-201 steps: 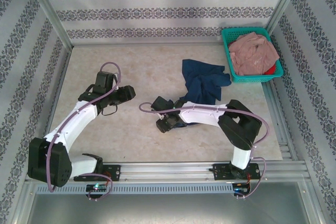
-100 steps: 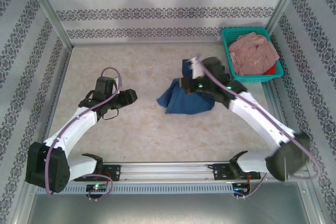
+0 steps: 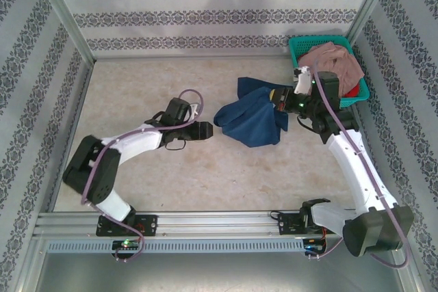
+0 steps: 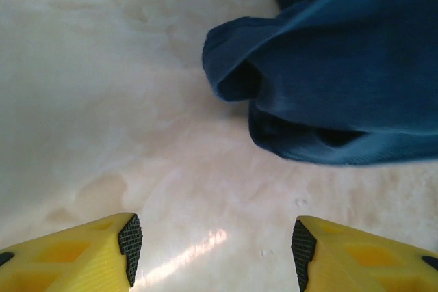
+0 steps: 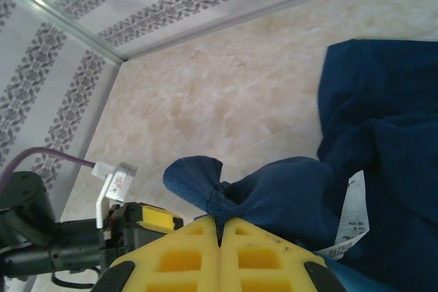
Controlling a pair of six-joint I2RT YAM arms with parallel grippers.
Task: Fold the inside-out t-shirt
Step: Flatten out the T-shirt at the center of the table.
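Right gripper (image 5: pixel 220 227): yellow fingers pressed flat together, pinching a fold of the navy t-shirt (image 5: pixel 383 135) at its hemmed edge. In the top view it sits at the shirt's right side (image 3: pixel 279 98), with the wrist reaching in from the basket side.

T-shirt (image 3: pixel 253 120): bunched and wrinkled, not spread out. It's right of the table's (image 3: pixel 157 80) middle, toward the far right corner. Can't tell how much of it is off the surface. A white printed label (image 5: pixel 352 220) hangs off the cloth near the pinch; print too small to read.

Left gripper (image 4: pixel 212 241): jaws partly apart with nothing between them, low over bare table. Shirt's nearest fold (image 4: pixel 328 80) is just ahead of the tips, apart from them. Top view puts it (image 3: pixel 209 130) just left of the shirt.

Basket (image 3: pixel 294 47): teal plastic mesh, in the table's far right corner, near the shirt and not touching it. Holds a dusty pink garment (image 3: pixel 333 66) heaped above the rim. A red item (image 3: pixel 352 91) shows under it at the basket's near right side; can't tell what it is.
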